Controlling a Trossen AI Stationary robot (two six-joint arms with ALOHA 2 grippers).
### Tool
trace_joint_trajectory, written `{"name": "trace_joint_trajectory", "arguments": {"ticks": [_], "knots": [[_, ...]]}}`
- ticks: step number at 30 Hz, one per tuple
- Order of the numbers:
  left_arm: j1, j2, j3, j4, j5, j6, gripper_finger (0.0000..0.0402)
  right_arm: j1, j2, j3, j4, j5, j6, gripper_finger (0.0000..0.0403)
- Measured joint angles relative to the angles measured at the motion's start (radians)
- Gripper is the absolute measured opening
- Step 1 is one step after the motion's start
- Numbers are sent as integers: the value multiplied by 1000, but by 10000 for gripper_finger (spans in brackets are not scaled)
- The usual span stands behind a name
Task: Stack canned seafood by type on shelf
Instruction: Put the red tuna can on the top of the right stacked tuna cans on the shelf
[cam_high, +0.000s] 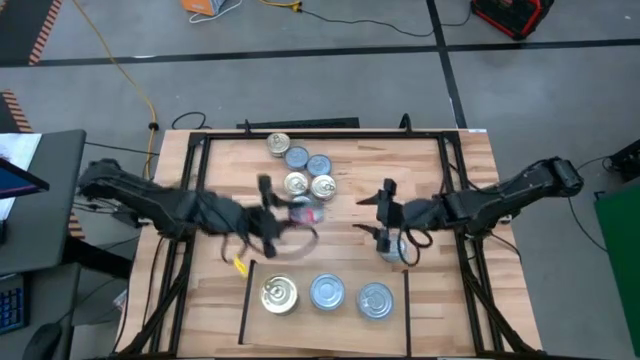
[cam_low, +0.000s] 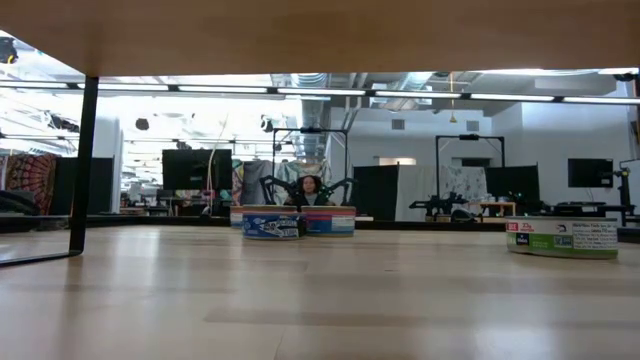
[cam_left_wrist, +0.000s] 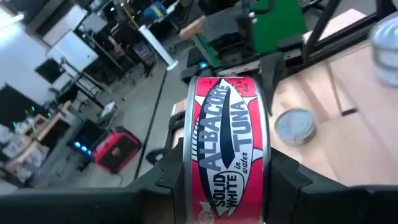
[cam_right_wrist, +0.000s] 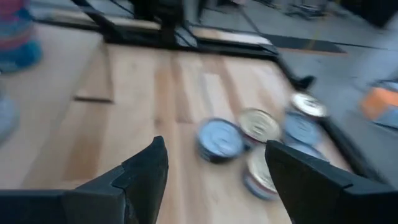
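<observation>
High view: sorting partly done, with four tins on the shelf (cam_high: 400, 305) and seven loose.
Shelf row holds a gold-topped tin (cam_high: 279, 294) and two silver-topped tins (cam_high: 327, 292), the gold-topped one stacked on another tin; the loose cluster (cam_high: 303, 167) waits at the far side. The left gripper (cam_high: 283, 213), mid-table, pinches a red-labelled albacore tuna tin (cam_left_wrist: 227, 146) by its flat faces; the right gripper (cam_high: 386, 212) hangs nearby, fingers spread, over another tin (cam_high: 397, 250).
</observation>
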Motion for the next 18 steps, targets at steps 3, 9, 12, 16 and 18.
{"name": "trace_joint_trajectory", "arguments": {"ticks": [3,9,12,16,18], "knots": [[-80,132,90,-23,-146,-5,129,70,-23,28,-123,173,23,302],[-156,354,355,-152,-254,-57,129,141,-180,30,-246,240,109,302],[-167,457,482,-241,-250,-92,129,142,-269,4,-278,294,154,302],[-177,580,611,-308,-238,-107,129,134,-362,-66,-276,361,250,302],[-187,631,666,-318,-253,-96,129,134,-395,-105,-258,397,278,302]]}}
